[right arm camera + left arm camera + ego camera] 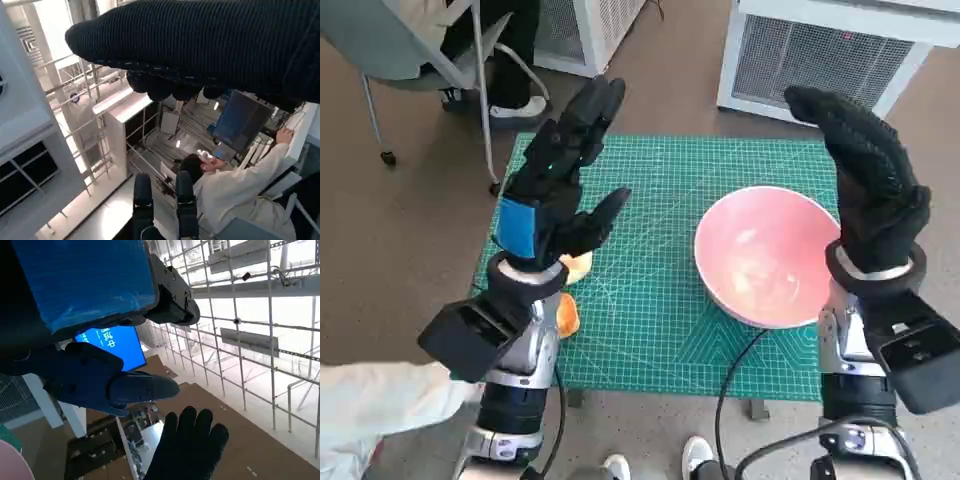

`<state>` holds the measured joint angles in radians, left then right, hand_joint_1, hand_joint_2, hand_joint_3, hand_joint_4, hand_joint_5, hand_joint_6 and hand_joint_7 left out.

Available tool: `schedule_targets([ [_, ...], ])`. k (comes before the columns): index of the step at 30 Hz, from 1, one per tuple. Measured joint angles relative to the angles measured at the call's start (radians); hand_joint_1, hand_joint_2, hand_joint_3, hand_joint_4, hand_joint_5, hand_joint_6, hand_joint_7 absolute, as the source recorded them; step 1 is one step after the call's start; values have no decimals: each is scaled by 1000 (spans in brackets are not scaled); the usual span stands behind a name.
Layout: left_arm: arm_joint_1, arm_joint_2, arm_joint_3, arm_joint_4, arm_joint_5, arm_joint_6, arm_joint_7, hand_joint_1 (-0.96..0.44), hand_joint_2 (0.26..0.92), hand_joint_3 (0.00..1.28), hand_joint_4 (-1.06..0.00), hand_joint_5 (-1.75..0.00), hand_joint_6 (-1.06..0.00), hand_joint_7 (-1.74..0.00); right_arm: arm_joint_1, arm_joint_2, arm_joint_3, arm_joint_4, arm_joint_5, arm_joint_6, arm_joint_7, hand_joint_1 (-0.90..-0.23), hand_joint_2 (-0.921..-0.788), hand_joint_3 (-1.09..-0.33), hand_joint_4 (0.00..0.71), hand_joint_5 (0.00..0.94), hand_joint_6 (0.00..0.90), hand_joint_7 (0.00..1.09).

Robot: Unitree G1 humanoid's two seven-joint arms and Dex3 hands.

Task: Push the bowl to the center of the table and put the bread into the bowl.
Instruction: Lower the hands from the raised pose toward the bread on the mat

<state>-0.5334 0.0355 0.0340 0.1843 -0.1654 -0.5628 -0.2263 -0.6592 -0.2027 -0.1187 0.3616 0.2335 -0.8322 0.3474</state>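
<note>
Green cutting mat (660, 250) covers your table, with brown floor all round it. Your left hand (552, 190) hovers over the mat's left side with its fingers spread and nothing in them, and it hides most of the bread (574, 268); you see only orange slivers just beside the wrist, near the mat's left edge. The pink bowl (770, 255) sits on the right half of the mat, off centre, well apart from the bread. Your right hand (868, 185) is raised beside the bowl's right rim, fingers extended and holding nothing; it does not touch the rim. A black cable (735, 370) runs from under the bowl towards you. A chair (420, 60) and a person's shoe (517, 110) stand beyond the mat's far left corner, a white cabinet (820, 50) beyond the far right.
</note>
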Motion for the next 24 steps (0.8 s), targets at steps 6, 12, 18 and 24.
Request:
schedule_targets([
  [6, -1, -1, 1, 0, 0, 0, 0, -420, 921, 331, -391, -3, -488, -25, 2, -4, 0, -4, 1, 5, 6, -587, -921, -783, 265, 0, 107, 346],
  [12, -1, -1, 2, 0, -1, 0, 0, -421, 921, 331, -395, -4, -491, -27, 9, -16, -6, 1, 4, 1, 15, -588, -921, -784, 264, 0, 105, 347],
  [18, -1, -3, 4, 0, -3, 0, 0, -424, 921, 331, -399, -5, -492, -28, 17, -33, -32, 27, 13, -16, 22, -579, -921, -792, 260, 0, 99, 352],
  [24, 0, -3, 7, 0, -4, 0, 0, -425, 921, 332, -402, -5, -495, -29, 34, -57, -73, 54, 41, -31, 24, -577, -921, -798, 264, 2, 89, 363],
])
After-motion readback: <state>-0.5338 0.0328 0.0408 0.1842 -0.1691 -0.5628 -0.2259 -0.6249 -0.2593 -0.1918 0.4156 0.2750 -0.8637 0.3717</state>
